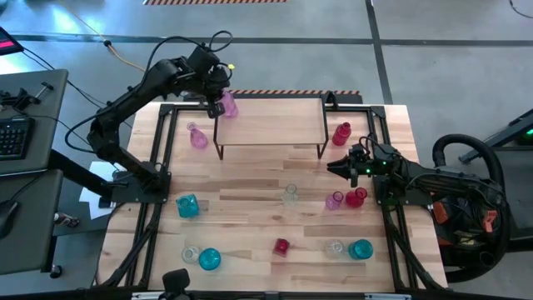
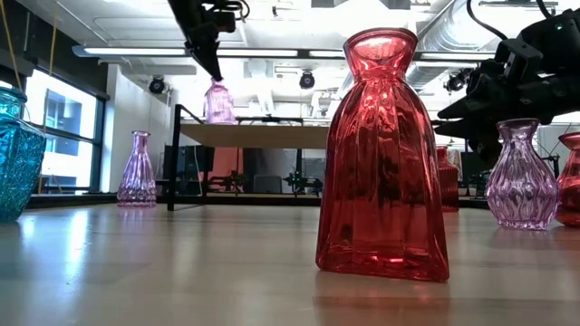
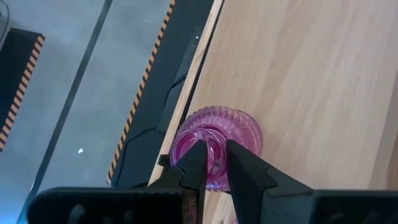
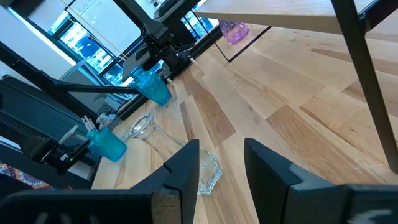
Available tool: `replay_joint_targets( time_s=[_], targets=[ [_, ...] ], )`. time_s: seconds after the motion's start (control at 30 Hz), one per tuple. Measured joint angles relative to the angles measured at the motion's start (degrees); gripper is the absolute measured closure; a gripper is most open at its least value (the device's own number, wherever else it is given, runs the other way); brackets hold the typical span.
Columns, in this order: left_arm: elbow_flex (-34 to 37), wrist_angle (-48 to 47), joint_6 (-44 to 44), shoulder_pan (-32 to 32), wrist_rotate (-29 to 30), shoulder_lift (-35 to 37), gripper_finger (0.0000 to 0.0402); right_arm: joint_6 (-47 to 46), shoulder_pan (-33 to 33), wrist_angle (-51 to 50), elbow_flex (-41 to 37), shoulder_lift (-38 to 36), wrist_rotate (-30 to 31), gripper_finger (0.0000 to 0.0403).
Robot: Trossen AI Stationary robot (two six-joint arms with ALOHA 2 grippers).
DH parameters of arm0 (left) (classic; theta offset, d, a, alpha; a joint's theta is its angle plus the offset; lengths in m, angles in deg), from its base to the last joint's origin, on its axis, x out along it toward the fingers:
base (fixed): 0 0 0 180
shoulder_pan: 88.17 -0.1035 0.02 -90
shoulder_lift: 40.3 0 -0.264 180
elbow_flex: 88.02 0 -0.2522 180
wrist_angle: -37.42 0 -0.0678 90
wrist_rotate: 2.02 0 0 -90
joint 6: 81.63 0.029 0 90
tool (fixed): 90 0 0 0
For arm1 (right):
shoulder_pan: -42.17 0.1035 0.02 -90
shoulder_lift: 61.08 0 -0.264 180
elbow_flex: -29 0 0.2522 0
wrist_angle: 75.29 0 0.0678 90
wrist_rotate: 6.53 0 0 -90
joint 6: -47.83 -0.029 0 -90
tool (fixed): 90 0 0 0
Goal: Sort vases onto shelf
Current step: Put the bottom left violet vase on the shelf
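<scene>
Table [image 1: 266, 200] carries the shelf [image 1: 271, 122] near its far edge, with vases scattered over the tabletop. Left gripper [image 1: 218, 98] at the shelf's far-left corner, fingers [image 3: 198, 163] clamped on the rim of a pink vase [image 1: 228, 105] standing on the shelf top. Right gripper [image 1: 333, 167] low beside the shelf's right end, fingers apart, holding nothing; a red vase [image 1: 341, 133] stands just beyond it.

A: State the floor condition.
B: Grey concrete floor [image 1: 450, 50], with black-and-orange hazard tape [image 1: 215, 2] along the far edge.

A: State the furniture.
B: A light wooden table [image 1: 250, 221]; beside it, a dark desk [image 1: 33, 87] carrying a keyboard [image 1: 12, 137].

A: State the lighting.
B: Large windows [image 2: 62, 136], white ceiling with exposed ducting [image 2: 458, 23].
</scene>
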Motion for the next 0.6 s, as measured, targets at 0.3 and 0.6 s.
replay_joint_targets(
  time_s=[0.3,0.6],
  targets=[
    [-0.13,1.07,0.09,-0.03,-0.68,-1.58,0.0357,0.00,0.00,0.02,0.02,0.02,0.00,0.0295],
    [-0.11,2.13,0.50,-0.32,-1.16,-1.84,0.0357,0.00,0.00,0.01,0.02,0.02,0.00,0.0295]
  ],
)
